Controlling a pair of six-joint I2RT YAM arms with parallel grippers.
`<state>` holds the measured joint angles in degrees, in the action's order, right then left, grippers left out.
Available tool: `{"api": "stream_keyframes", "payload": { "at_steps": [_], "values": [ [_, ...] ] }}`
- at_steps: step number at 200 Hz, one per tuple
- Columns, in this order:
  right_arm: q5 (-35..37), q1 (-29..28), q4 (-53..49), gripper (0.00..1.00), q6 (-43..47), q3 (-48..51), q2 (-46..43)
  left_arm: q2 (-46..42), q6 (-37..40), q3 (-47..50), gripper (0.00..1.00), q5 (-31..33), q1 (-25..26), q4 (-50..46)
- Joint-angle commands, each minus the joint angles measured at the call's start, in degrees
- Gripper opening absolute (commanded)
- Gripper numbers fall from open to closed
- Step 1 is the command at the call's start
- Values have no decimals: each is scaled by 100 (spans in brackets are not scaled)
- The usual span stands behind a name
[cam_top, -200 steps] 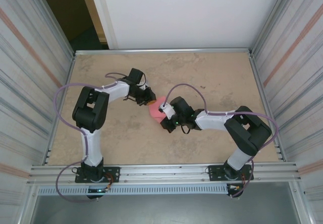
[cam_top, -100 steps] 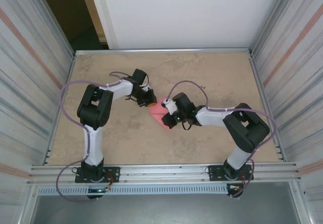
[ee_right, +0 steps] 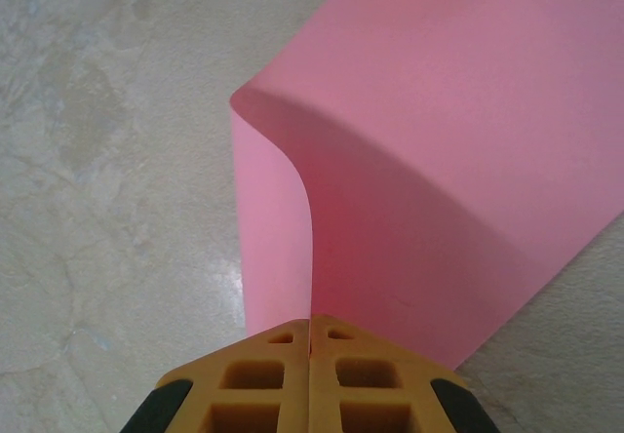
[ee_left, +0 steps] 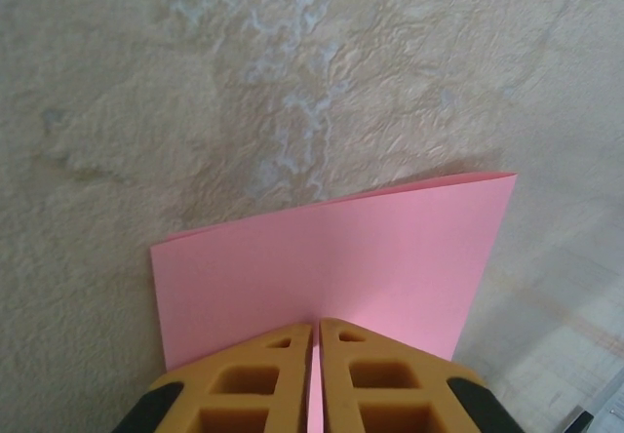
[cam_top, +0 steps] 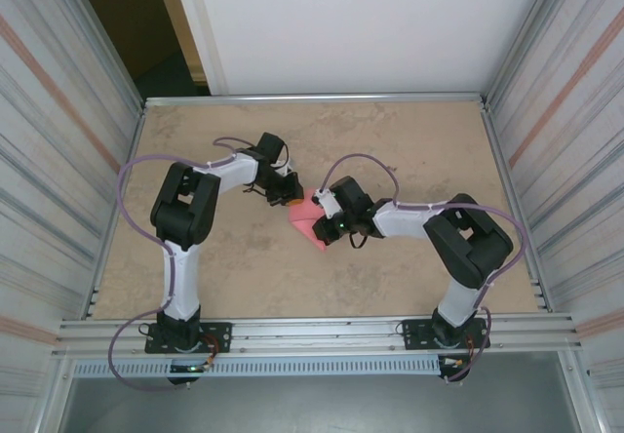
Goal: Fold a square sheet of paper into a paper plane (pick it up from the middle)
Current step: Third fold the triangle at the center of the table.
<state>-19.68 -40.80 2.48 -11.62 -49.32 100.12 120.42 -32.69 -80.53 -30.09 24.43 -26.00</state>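
The square sheet of paper [cam_top: 303, 216], plain pink, hangs bent between my two grippers over the middle of the table. My left gripper [cam_top: 291, 198] is shut on its far-left edge; in the left wrist view the sheet [ee_left: 331, 248] spreads flat beyond the closed orange fingertips [ee_left: 292, 355]. My right gripper [cam_top: 318, 220] is shut on the near-right edge. In the right wrist view the paper [ee_right: 439, 131] curls from the closed tips [ee_right: 309, 322] into a rounded bend. The paper plane is out of view.
The beige table [cam_top: 419, 150] lies open on all sides of the grippers. Ribbed metal walls [cam_top: 58, 160] stand at left and right, a white panel [cam_top: 351, 23] at the back, and an aluminium rail [cam_top: 322, 334] along the near edge.
The right gripper has slid a little toward the back, turning slightly. The left arm has edged slightly right.
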Motion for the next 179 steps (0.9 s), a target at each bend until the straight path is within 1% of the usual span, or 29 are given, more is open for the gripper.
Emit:
{"api": "stream_keyframes", "payload": {
  "at_steps": [1, 179],
  "values": [
    [90, 13, -213, 6, -130, -176, 130, 281, 155, -15, 11, 99, 66, -345],
    [263, 4, -397, 6, -210, -254, 210, 328, 179, -11, 10, 118, 88, -375]
  ]
}}
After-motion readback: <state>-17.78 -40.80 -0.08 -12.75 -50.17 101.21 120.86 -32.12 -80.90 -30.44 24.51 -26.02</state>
